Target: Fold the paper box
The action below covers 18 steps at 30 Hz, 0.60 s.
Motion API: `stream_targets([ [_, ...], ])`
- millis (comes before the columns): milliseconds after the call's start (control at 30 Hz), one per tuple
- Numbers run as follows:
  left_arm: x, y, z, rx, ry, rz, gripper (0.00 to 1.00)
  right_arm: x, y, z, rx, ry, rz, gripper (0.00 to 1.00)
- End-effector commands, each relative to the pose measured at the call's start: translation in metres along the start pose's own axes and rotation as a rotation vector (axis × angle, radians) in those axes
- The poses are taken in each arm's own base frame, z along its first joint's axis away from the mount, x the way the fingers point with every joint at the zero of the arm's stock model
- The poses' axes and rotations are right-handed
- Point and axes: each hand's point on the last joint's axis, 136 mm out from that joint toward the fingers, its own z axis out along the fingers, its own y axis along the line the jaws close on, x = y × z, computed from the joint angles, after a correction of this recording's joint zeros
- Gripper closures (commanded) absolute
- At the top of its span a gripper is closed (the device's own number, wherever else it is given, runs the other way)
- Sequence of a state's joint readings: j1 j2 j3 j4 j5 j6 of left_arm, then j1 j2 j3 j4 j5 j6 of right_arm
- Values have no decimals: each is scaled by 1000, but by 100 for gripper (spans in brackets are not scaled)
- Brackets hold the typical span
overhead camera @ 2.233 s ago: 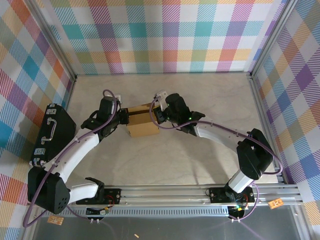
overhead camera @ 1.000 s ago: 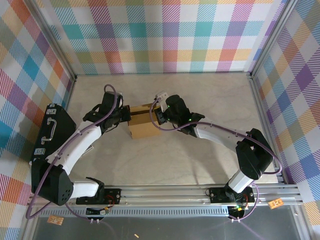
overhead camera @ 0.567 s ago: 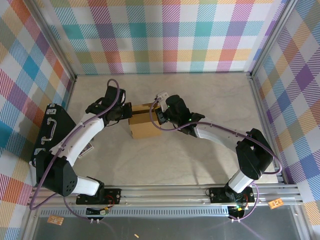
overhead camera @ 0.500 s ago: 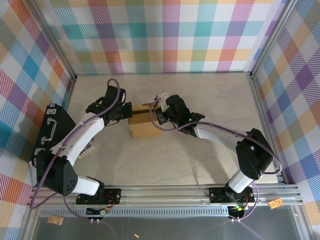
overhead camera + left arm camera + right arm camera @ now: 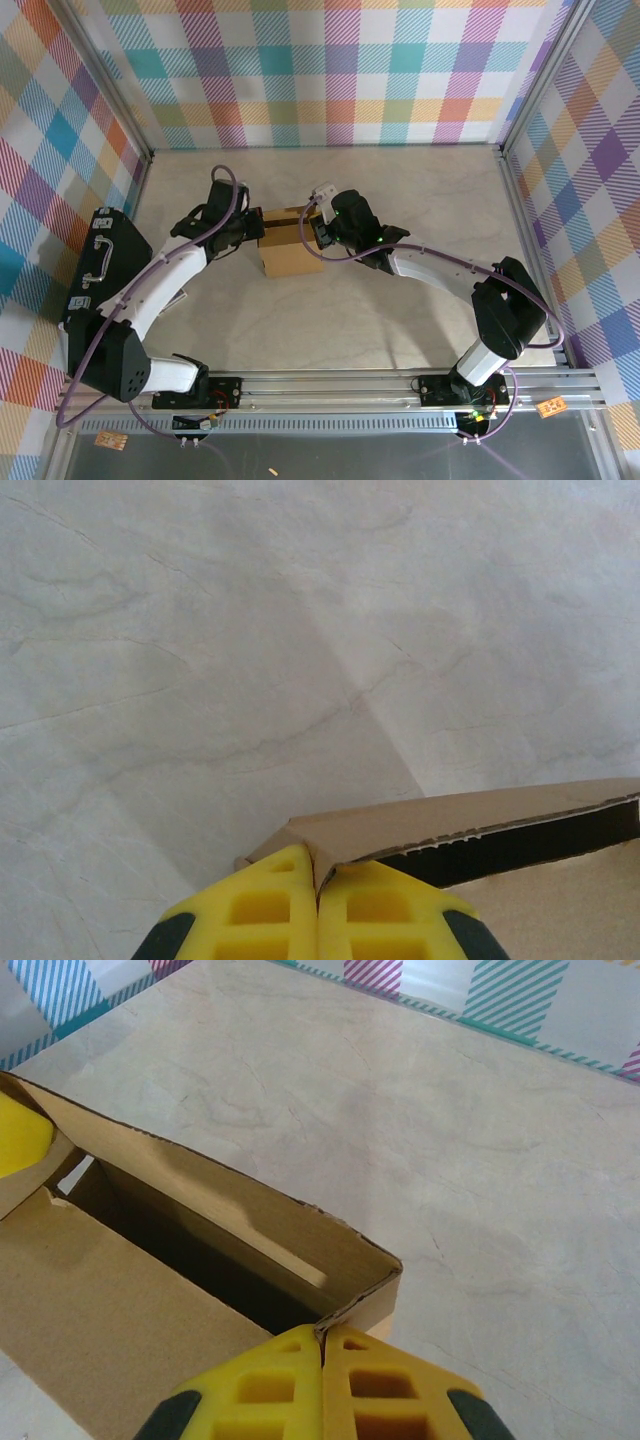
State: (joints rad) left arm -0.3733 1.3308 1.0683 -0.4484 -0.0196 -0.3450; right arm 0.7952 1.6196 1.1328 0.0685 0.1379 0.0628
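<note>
- On your pale marble-patterned table, the plain brown corrugated cardboard paper box sits a little left of centre, between the two arms. It is partly formed, with a dark open slot along its far side.
- Your left gripper is at the box's left end. In the left wrist view its yellow fingers are pressed together with no gap. A folded corner of the cardboard runs straight into the seam between them, so it is clamped on the box's thin wall.
- Your right gripper is at the box's right end. In the right wrist view its yellow pads are also together, and the top corner of the box wall enters the seam. It is pinching that corner.
- From the right wrist view you look along the open box. Its far wall stands upright, the inside is in shadow, and a yellow finger of the left gripper shows at the far end.
- A black hard case with a handle lies at the table's left edge, well apart from the box.
</note>
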Motion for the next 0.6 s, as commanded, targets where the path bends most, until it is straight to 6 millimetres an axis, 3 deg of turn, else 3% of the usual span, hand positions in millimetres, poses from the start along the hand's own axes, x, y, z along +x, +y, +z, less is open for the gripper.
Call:
stream_targets([
  [0,32,-35,2,173,95,12,100,4,57,1,-214,6,-34,98],
  [567,34,-31,-2,159,81,31,100,8,53,-3,-188,99,2,91],
])
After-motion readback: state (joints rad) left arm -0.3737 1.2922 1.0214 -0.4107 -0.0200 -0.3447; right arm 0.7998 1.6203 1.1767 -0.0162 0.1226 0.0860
